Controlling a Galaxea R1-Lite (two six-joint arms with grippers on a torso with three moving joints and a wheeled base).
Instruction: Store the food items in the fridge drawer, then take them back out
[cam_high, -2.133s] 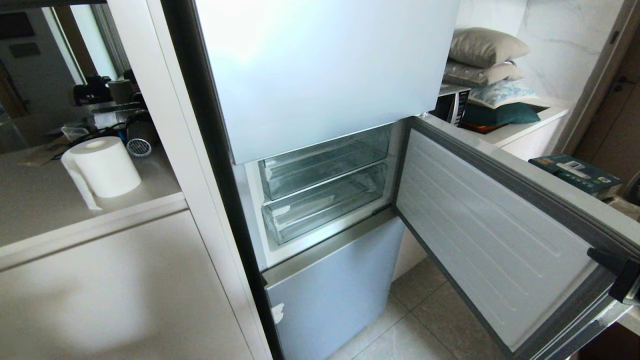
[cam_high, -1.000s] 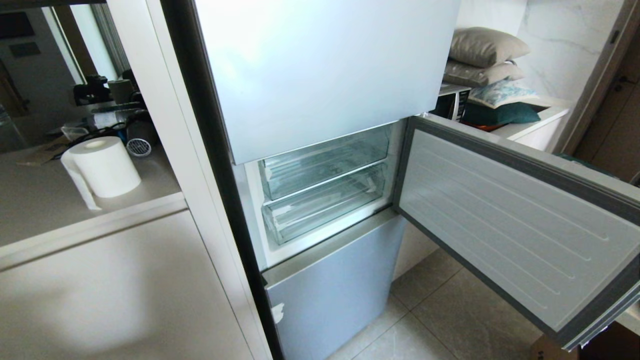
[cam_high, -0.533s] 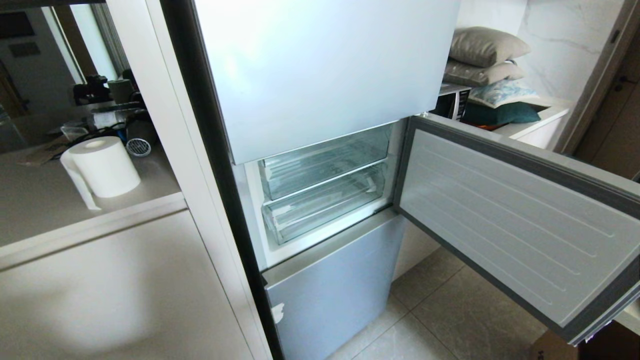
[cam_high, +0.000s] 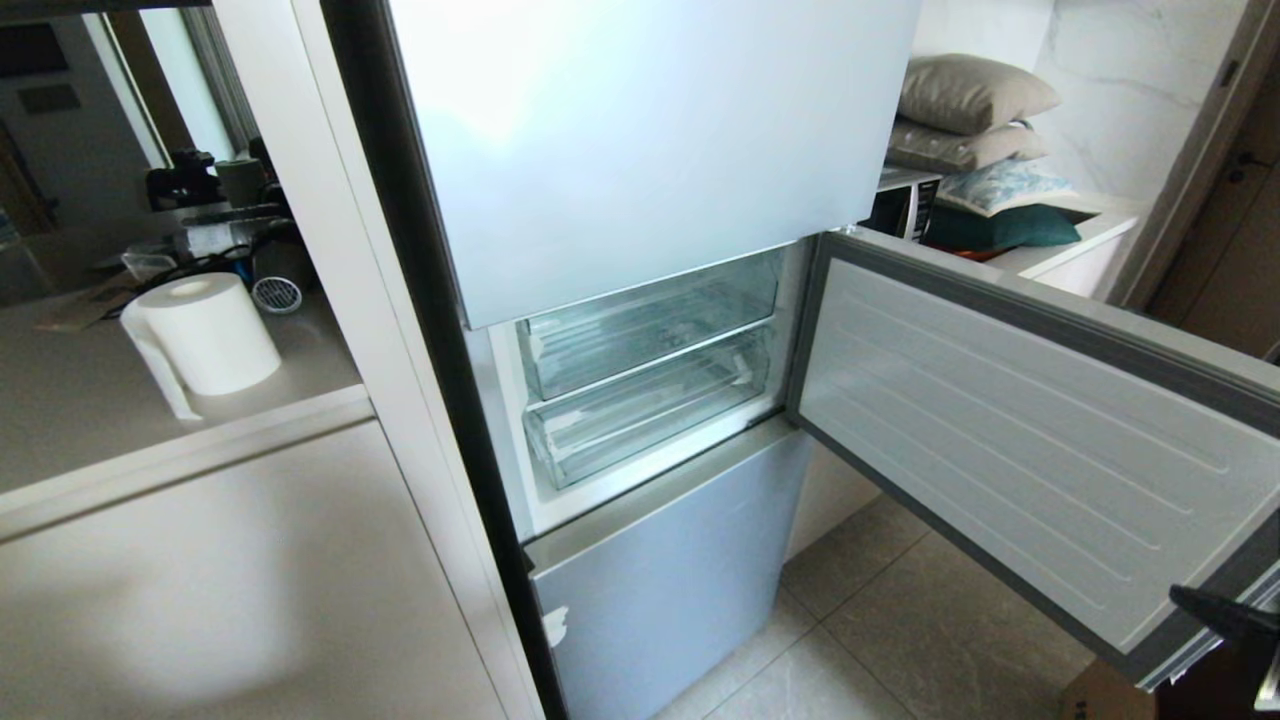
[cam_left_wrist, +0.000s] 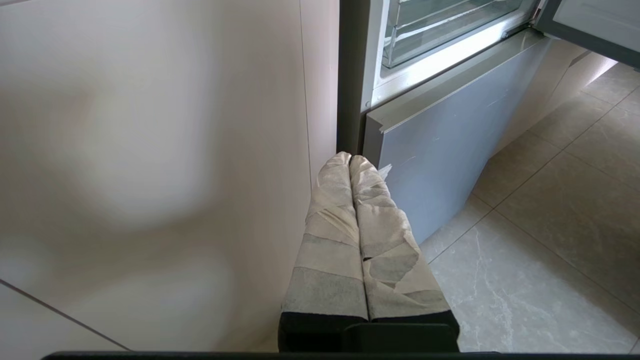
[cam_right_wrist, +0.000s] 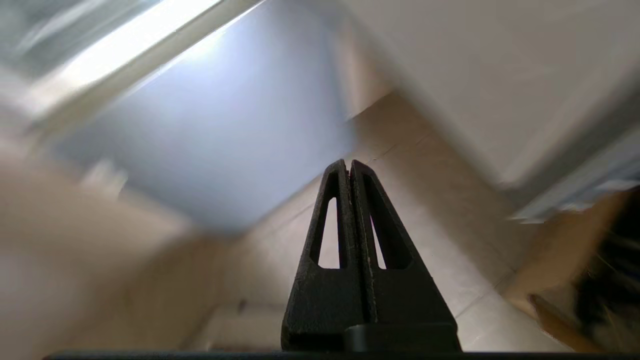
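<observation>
White paper roll (cam_high: 205, 335) stands on the counter (cam_high: 90, 420) at far left. Left gripper (cam_left_wrist: 350, 161), jaws pressed together and wrapped in pale tape, hangs low beside the cabinet panel, near the fridge's lower door (cam_high: 665, 570). Middle: two clear drawers, both pushed in; the fridge drawer (cam_high: 650, 410) sits under the shallower one (cam_high: 645, 325), nothing red visible inside. Middle door (cam_high: 1020, 455) swung wide to the right. Right gripper (cam_high: 1225, 612), jaws pressed together, holding nothing, shows at the door's outer corner. Pillows (cam_high: 970, 110) stacked behind.
</observation>
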